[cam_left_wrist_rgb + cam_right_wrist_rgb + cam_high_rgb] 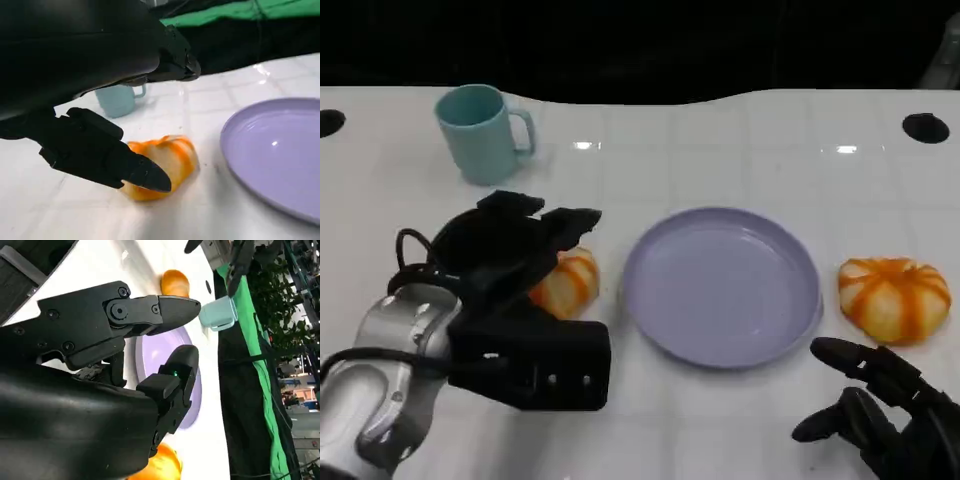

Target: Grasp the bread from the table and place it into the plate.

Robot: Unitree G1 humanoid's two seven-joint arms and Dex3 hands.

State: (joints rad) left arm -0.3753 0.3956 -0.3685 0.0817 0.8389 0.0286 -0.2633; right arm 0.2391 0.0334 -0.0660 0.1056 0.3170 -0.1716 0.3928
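The left hand [525, 262] is spread wide above and near 1 bread [565, 283] beside the plate [722, 286]; the right hand [880, 405] is held open.

You are looking at a brightly lit glossy white table [720, 140], with small hard glare spots near its far edge, so the light probably comes from overhead. Beyond the table you see near black. The round lavender plate [722, 285] carries soft sheen. In the left wrist view, the black many-fingered left hand [90, 90] is close, dark and slightly blurred, casting soft shadow under the orange-striped bread roll [167, 160].
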